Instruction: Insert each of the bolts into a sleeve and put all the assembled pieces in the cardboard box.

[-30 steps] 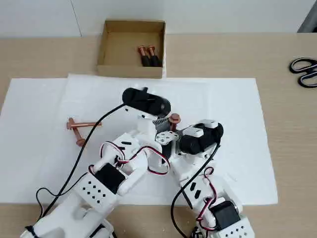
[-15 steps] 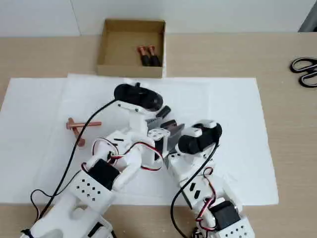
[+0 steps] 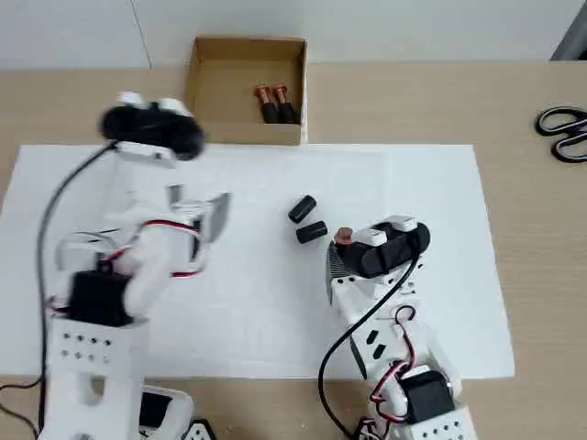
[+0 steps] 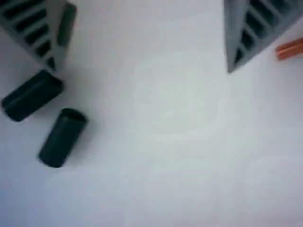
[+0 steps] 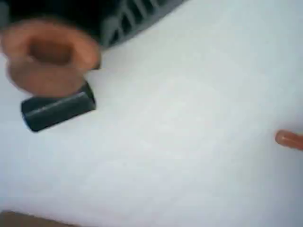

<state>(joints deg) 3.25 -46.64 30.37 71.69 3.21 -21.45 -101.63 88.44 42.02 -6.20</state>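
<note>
Copper bolt sits pinched in your right gripper, black sleeves just at its ten o'clock; the bolt is already in its sleeve, so carry it with your right gripper to the cardboard box.

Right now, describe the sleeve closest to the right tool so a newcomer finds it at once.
Start at the white sheet in front of the box. Near its middle lie two short black tubes; the sleeve is the one farther from the box, right beside the copper bolt in the right tool. The other sleeve lies nearer the box.
</note>
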